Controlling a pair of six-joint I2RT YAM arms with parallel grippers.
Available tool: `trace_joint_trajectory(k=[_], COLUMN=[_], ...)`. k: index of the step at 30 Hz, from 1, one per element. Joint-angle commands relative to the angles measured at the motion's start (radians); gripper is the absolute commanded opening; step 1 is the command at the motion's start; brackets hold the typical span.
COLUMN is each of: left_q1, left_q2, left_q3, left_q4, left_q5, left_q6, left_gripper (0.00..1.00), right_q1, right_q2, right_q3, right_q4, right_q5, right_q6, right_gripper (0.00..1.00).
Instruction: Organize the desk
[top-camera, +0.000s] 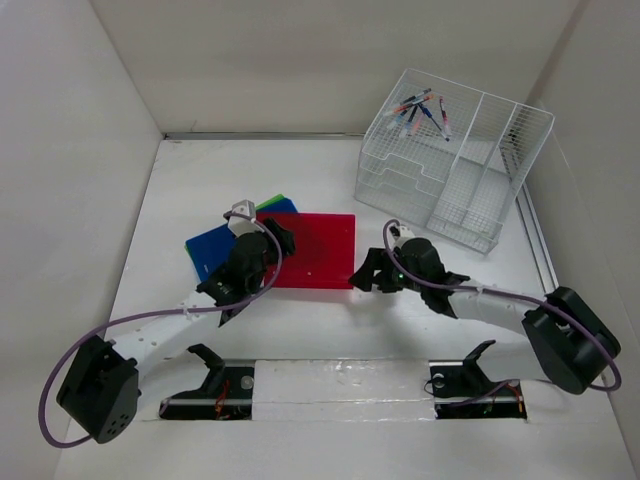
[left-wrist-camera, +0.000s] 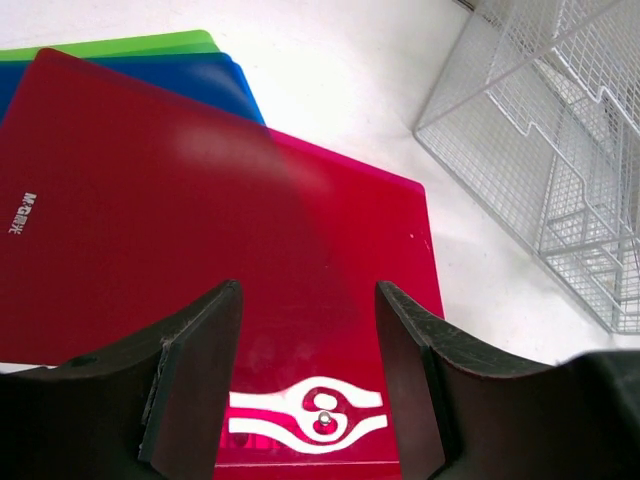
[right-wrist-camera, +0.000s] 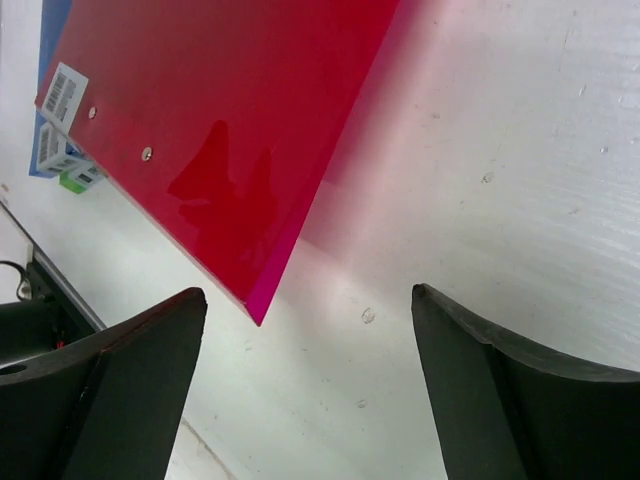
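The white desk (top-camera: 330, 320) bears a red folder (top-camera: 318, 250) lying on a blue folder (top-camera: 205, 252) and a green folder (top-camera: 276, 203). My left gripper (top-camera: 283, 243) is open and empty over the red folder's left edge. In the left wrist view the jaws (left-wrist-camera: 308, 300) stand apart above the red folder (left-wrist-camera: 200, 220), near its white clasp mark (left-wrist-camera: 310, 412). My right gripper (top-camera: 361, 276) is open and empty at the red folder's near right corner. In the right wrist view that corner (right-wrist-camera: 258, 310) lies between the fingers (right-wrist-camera: 310, 300), close to the left one.
A white wire-mesh organizer (top-camera: 450, 170) stands at the back right with several pens (top-camera: 425, 110) in its top tray; it also shows in the left wrist view (left-wrist-camera: 550, 150). Upright white panels (top-camera: 70, 180) flank the desk. Blue (left-wrist-camera: 200, 75) and green (left-wrist-camera: 130, 45) folders peek out behind the red one.
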Motion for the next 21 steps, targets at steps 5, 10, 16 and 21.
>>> trace_joint_trajectory(k=[5,10,16,21], left_q1=[0.006,0.006,0.006,0.006], left_q2=[0.002,-0.021,-0.011,-0.017], left_q3=[-0.016,-0.044,-0.053,-0.064], left_q4=[0.032,0.051,0.056,0.075], left_q5=[0.018,0.018,0.033,0.044], left_q6=[-0.015,-0.015,-0.017,-0.017], left_gripper=[0.51,0.51,0.51,0.51], right_q1=[-0.007,-0.007,0.025,0.025], right_q2=[0.128,0.287,0.399,0.545], right_q3=[-0.073,-0.107,-0.088,-0.062], right_q4=[0.406,0.689,0.863,1.048], right_q5=[-0.095,-0.147,-0.097,-0.103], right_q6=[0.169,0.318,0.42,0.533], right_gripper=[0.91,0.92,0.83,0.66])
